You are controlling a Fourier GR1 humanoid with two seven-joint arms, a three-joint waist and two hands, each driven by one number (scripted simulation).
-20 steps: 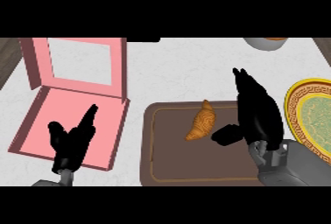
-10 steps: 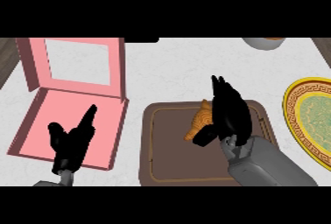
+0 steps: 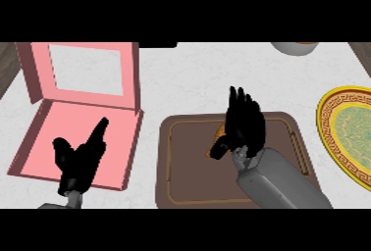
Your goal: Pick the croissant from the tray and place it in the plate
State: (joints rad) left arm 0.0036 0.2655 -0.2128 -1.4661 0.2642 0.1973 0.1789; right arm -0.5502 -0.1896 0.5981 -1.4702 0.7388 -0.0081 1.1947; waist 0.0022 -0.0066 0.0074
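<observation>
Croissant (image 3: 216,145) (mostly hidden) under right hand (image 3: 243,122), seemingly touching.

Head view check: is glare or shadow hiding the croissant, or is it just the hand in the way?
Head view: even, flat lighting, no glare on the white counter or the brown tray. The croissant is masked by the right hand over it, not by shadow; only an orange sliver shows at the hand's left edge. The plate is cut by the right edge. The left hand shows over the pink box.
</observation>
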